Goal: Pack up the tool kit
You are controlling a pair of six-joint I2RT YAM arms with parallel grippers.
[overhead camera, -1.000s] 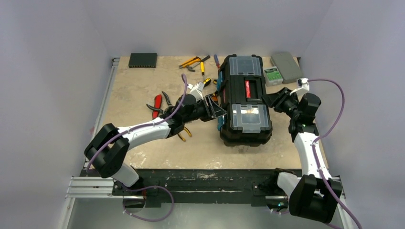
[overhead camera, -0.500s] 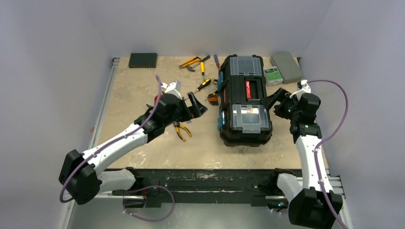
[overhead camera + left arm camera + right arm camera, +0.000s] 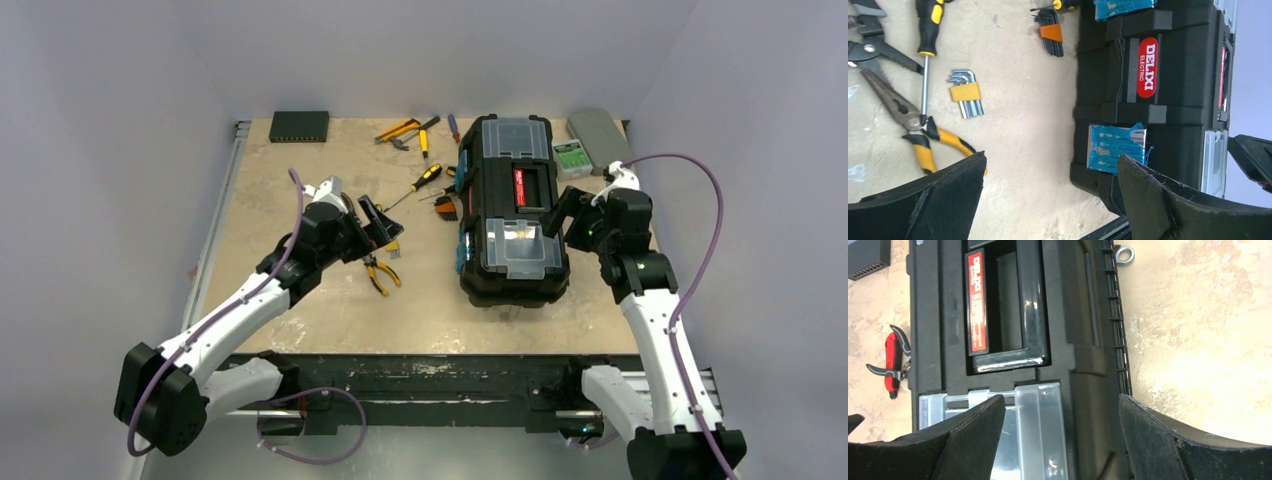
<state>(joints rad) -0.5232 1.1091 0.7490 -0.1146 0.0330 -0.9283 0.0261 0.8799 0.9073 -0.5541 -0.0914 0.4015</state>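
Black plastic marks the toolbox (image 3: pixel 512 215), which sits shut right of the middle of the table (image 3: pixel 420 310), its red-labelled handle (image 3: pixel 977 300) lying flat in the lid recess. The left gripper (image 3: pixel 1050 165) hangs with its jaws spread wide and nothing between them, above the tools on the table well left of the box, facing the near blue latch (image 3: pixel 1115 145). The right gripper (image 3: pixel 1062 402) is likewise spread and empty, poised over the near clear-lidded compartment (image 3: pixel 1033 440) at the box's right edge. Yellow-black pliers (image 3: pixel 923 140), a yellow-black screwdriver (image 3: pixel 928 30) and 2 sets of hex keys (image 3: pixel 965 95) lie loose on the table left of the box, so nothing looks packed yet. The step in hand is probably picking up one of the loose tools. To do it well, the left fingers should straddle the tool and close on it squarely rather than shove it along the table; the grip must be firm before lifting.
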